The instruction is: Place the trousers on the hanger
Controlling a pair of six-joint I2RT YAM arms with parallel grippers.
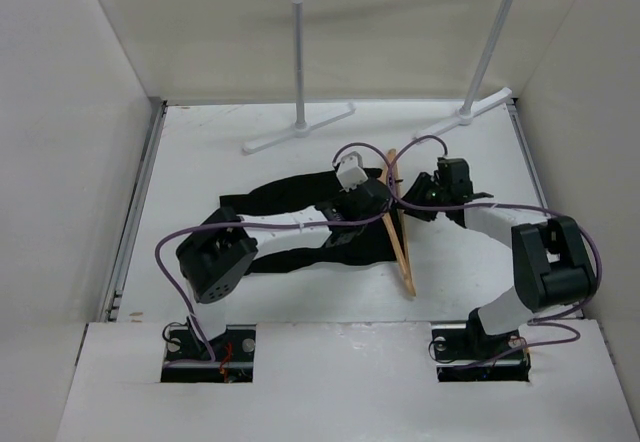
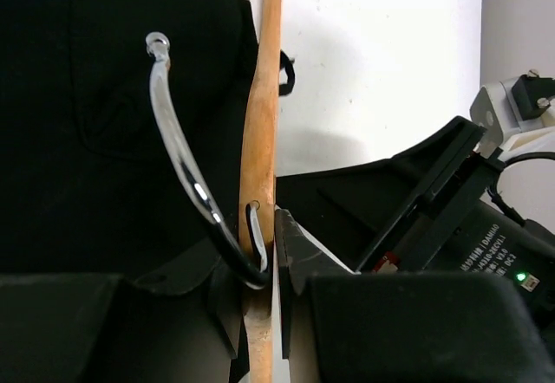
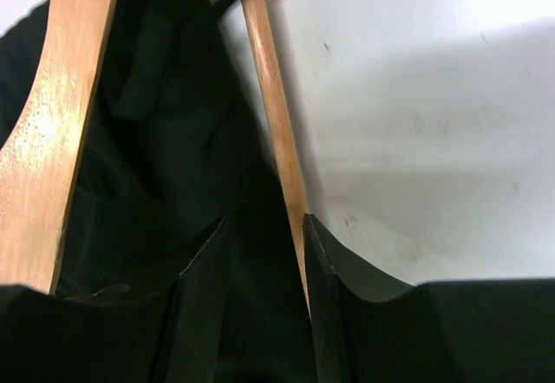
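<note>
The black trousers (image 1: 290,194) lie across the middle of the table, with their right end at the hanger (image 1: 402,247). The tan wooden hanger lies along that end. My left gripper (image 1: 372,200) is shut on the hanger's top arm (image 2: 260,132) right at the metal hook (image 2: 178,153), as the left wrist view (image 2: 260,270) shows. My right gripper (image 1: 412,200) reaches in from the right. In the right wrist view (image 3: 264,270) its fingers stand narrowly apart, with black cloth (image 3: 173,140) and the thin crossbar (image 3: 273,114) between them. The crossbar lies against the right finger.
A grey metal rail stand (image 1: 300,52) stands at the back of the table, its feet close behind the trousers. White walls close in the left, right and back. The right arm's wrist (image 2: 451,218) sits close beside the left gripper.
</note>
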